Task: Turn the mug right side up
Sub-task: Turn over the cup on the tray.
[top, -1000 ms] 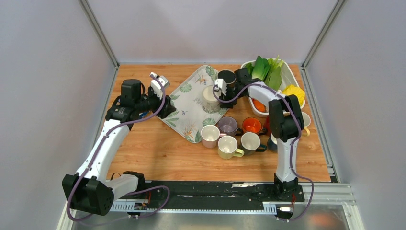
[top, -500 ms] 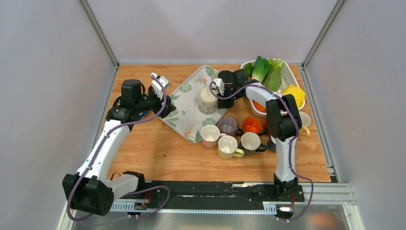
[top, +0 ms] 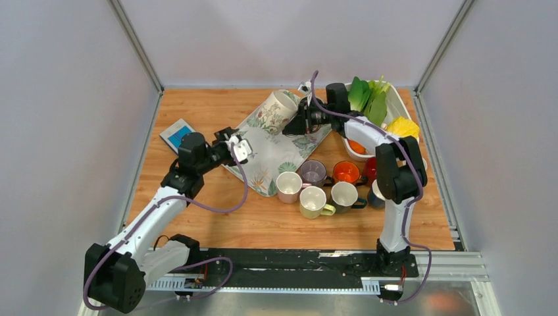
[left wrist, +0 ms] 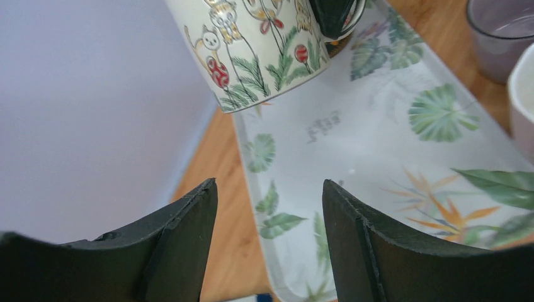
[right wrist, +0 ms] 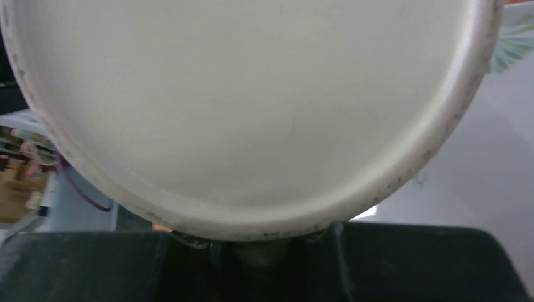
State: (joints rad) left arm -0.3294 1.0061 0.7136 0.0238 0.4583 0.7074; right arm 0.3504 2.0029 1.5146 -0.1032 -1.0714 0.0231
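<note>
The mug point(top: 276, 110) is cream with a leaf and animal print. It hangs tilted on its side above the far end of the leaf-patterned tray point(top: 262, 161), its flat end pointing up and to the back right. My right gripper point(top: 300, 122) is shut on it at its right side. The right wrist view is filled by the mug's pale round end point(right wrist: 239, 94) above my right gripper point(right wrist: 252, 246). My left gripper point(top: 239, 149) is open and empty at the tray's left edge. In the left wrist view the mug point(left wrist: 264, 44) hangs beyond my left gripper point(left wrist: 269, 185), over the tray point(left wrist: 378, 145).
Several upright mugs point(top: 314, 191) cluster right of the tray's near end. A white tub point(top: 397, 105) with greens and a yellow item stands at the back right. A blue card point(top: 177, 134) lies left of the tray.
My right gripper has lifted the mug off the tray and tipped it over to the back right. My left arm has drawn back toward the tray's near-left edge, uncovering the blue card.
</note>
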